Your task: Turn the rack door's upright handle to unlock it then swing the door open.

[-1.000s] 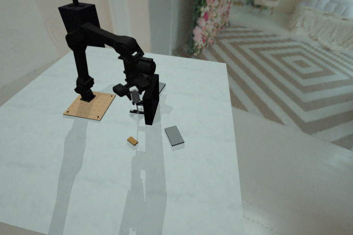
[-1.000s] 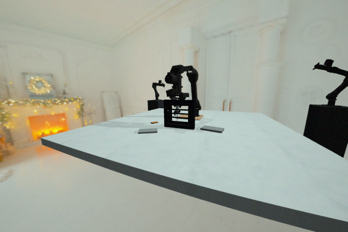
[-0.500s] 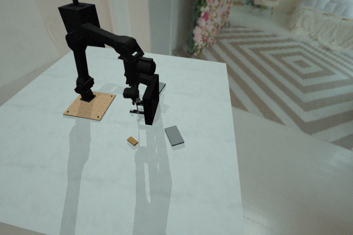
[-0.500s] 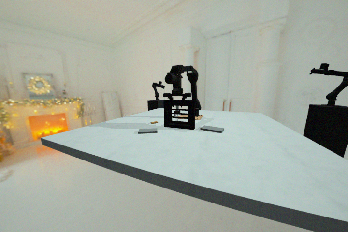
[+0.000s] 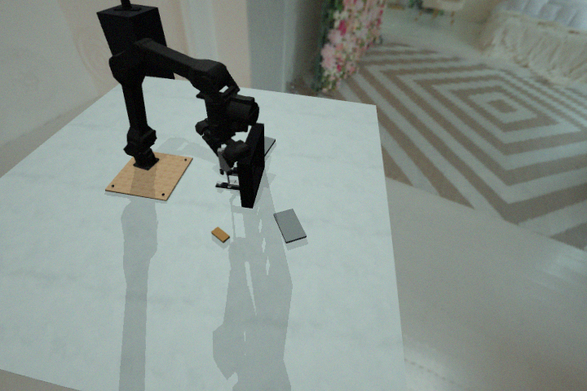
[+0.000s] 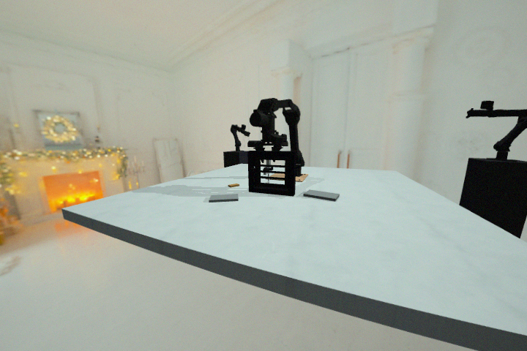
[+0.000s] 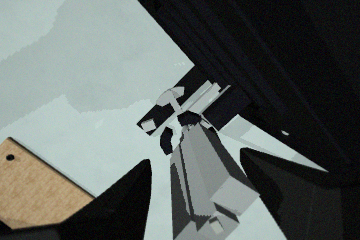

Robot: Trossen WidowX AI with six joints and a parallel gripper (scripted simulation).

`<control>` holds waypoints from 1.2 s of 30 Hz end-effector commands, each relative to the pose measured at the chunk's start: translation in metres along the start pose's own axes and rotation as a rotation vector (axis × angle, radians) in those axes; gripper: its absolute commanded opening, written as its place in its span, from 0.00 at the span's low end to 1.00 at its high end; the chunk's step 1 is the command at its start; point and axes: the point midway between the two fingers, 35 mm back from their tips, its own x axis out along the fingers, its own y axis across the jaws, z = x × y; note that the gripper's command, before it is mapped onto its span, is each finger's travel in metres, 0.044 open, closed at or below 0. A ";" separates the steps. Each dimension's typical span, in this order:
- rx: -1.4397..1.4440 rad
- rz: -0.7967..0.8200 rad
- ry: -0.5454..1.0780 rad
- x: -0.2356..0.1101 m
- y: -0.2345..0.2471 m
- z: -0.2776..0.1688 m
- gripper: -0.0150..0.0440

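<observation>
The black rack frame [image 5: 253, 179] [image 6: 271, 191] [image 7: 298, 75] stands upright on the table. The grey upright handle [image 5: 223, 162] [image 7: 203, 175] stands on the arm's side of it. Black bars with pale fittings reach out from the frame at the handle's foot. The door's angle and the handle's turn cannot be told clearly. My gripper [image 5: 224, 152] [image 7: 195, 159] points down at the handle from above and is partly open. In the wrist view its two black fingers stand on either side of the handle, with gaps showing. In the exterior view the frame partly hides the handle.
A grey plate [image 5: 289, 226] [image 6: 223, 198] and another grey plate [image 5: 270, 147] [image 6: 321, 194] lie near the frame's two sides. A small orange-brown block [image 5: 219, 234] [image 6: 233, 185] lies nearby. The arm stands on a wooden board [image 5: 123, 184] [image 7: 33, 185]. Other arms stand on black pedestals behind.
</observation>
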 end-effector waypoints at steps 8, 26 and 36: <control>-0.534 -0.001 -0.003 0.000 0.000 0.001 0.74; -0.855 -0.001 -0.003 0.000 0.000 0.001 0.68; -0.855 -0.001 -0.003 0.000 0.000 0.001 0.57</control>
